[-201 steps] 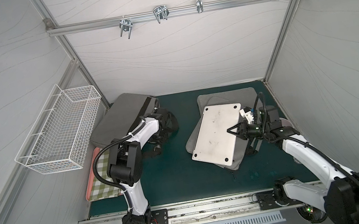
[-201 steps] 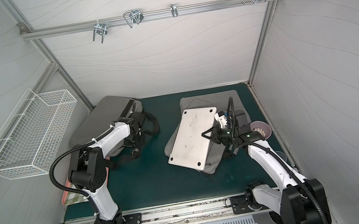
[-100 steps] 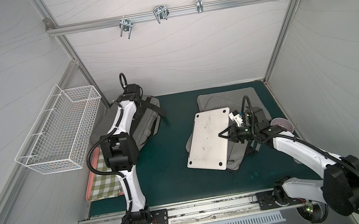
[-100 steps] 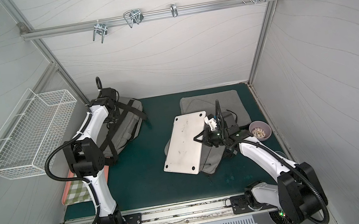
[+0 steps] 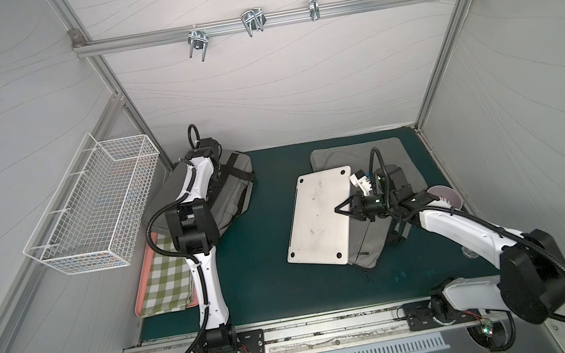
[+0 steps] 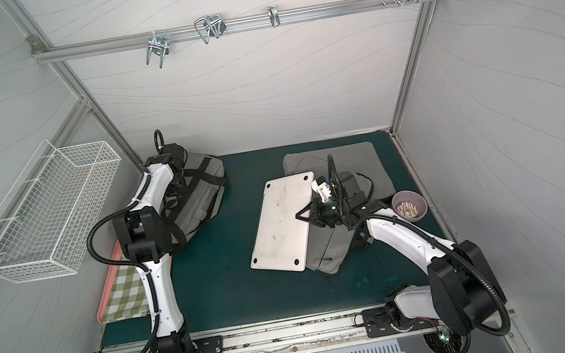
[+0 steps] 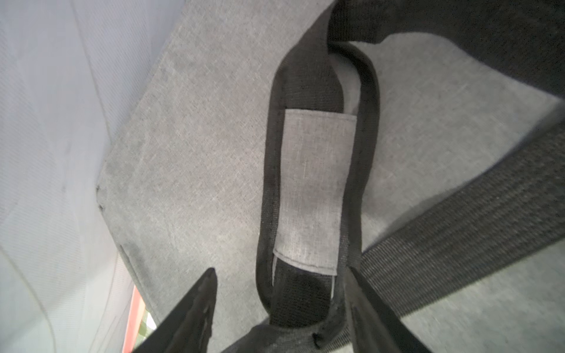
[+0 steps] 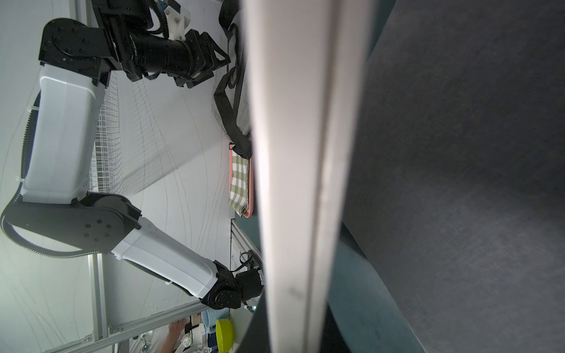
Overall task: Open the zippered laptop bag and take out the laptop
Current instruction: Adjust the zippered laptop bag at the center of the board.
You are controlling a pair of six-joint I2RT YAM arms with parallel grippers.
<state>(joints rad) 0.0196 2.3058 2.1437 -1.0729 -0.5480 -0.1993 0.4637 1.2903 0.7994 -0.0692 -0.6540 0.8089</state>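
Aluminium laptop (image 5: 319,213): out of grey laptop bag (image 5: 369,248), lower than a second ago, held up above bag and desk (image 5: 259,284) | right claw (image 5: 341,210): stays pinched on its edge | left claw (image 7: 279,270): just parted, empty, over strapped bag handle (image 7: 315,189) | removal looks nearly complete

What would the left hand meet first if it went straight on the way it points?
Probably the black webbing handle with its grey fabric wrap on the grey fabric bag, just ahead of the left hand.
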